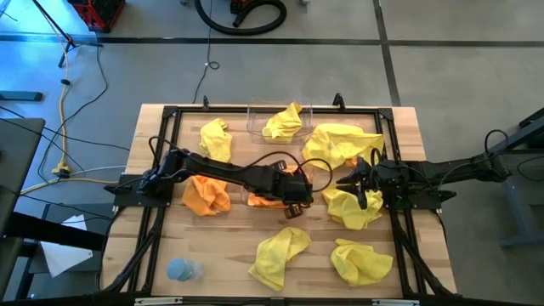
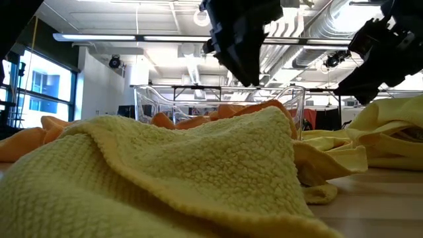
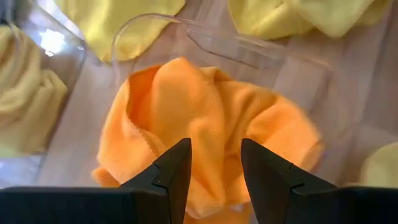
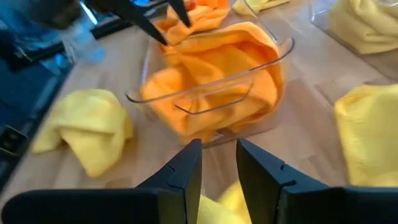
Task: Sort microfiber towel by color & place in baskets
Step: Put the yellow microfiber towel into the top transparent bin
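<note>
A see-through basket (image 1: pixel 316 174) at the table's middle holds an orange towel (image 3: pixel 211 118), which rests on the basket floor. My left gripper (image 3: pixel 214 158) hangs open just above that towel (image 1: pixel 268 189), and I see no touch. A second basket (image 1: pixel 255 115) by the far edge holds a yellow towel (image 1: pixel 285 121). Another orange towel (image 1: pixel 206 195) lies on the table under my left arm. My right gripper (image 4: pixel 217 163) is open only a little, right of the middle basket (image 4: pixel 211 93), over a yellow towel (image 1: pixel 353 211) that shows below its fingers (image 4: pixel 219 202).
More yellow towels lie loose: far left (image 1: pixel 215 138), far right (image 1: pixel 340 143), near middle (image 1: pixel 280 255) and near right (image 1: pixel 361 262). A pale blue lump (image 1: pixel 183 269) sits at the near left corner. A black metal frame (image 1: pixel 170 115) rings the table.
</note>
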Action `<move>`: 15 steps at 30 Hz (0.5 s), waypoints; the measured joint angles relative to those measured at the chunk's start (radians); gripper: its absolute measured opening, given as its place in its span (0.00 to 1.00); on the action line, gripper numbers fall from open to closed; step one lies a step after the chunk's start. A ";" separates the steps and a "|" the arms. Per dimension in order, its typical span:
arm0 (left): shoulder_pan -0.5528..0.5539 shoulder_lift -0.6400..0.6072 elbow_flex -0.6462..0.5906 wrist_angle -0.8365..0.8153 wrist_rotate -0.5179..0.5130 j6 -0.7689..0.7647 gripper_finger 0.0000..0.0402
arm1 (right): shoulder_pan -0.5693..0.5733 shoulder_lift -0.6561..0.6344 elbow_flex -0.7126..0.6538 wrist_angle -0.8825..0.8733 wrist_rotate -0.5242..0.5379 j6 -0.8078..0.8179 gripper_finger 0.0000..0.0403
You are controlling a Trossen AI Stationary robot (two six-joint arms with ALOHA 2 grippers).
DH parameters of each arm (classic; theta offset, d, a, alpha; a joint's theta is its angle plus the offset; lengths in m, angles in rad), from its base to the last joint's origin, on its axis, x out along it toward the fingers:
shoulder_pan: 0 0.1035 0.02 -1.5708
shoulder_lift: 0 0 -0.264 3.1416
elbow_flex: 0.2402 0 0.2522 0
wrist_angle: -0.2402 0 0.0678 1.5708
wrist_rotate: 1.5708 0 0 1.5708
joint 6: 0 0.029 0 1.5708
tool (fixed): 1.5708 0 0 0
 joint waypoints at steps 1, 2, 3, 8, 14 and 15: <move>0.000 0.000 -0.014 -0.010 -0.017 0.010 0.32 | 0.000 0.000 0.000 0.009 -0.003 0.023 0.23; 0.000 -0.006 -0.032 -0.024 -0.030 0.013 0.32 | 0.000 0.000 0.000 0.018 -0.003 0.047 0.23; 0.000 -0.018 -0.054 -0.034 -0.041 0.015 0.32 | 0.000 0.000 0.000 0.028 -0.002 0.070 0.23; 0.007 -0.157 -0.247 0.022 -0.083 0.015 0.32 | 0.000 0.010 0.000 0.132 0.067 0.075 0.23; 0.026 -0.460 -0.635 0.365 -0.085 0.015 0.31 | 0.000 0.046 0.001 0.245 0.162 -0.054 0.23; 0.030 -0.509 -0.703 0.427 -0.080 0.027 0.31 | 0.000 0.050 0.010 0.239 0.161 -0.059 0.23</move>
